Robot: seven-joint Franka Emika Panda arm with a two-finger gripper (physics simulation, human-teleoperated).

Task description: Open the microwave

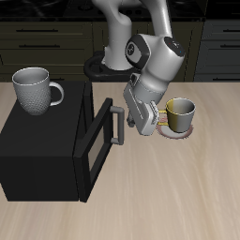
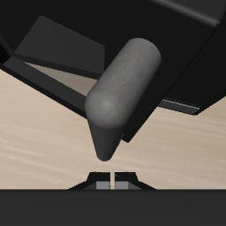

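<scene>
The microwave [image 1: 42, 141] is a large matte black box on the table. Its windowed door [image 1: 94, 145] stands ajar, swung a little way out from the body. The grey bar handle [image 1: 115, 122] runs along the door's free edge. My gripper [image 1: 127, 116] is right beside the handle, on the side away from the box. In the wrist view the handle [image 2: 124, 88] looms large just beyond my gripper [image 2: 113, 179], with the dark door [image 2: 53, 48] behind it. The fingertips sit almost together, with only a thin slit between them, and nothing is held there.
A white mug [image 1: 36, 90] stands on top of the microwave. A yellow mug [image 1: 180, 113] sits on a small plate [image 1: 174, 132] on the table close beside my gripper. Dark cabinet drawers [image 1: 47, 37] line the back.
</scene>
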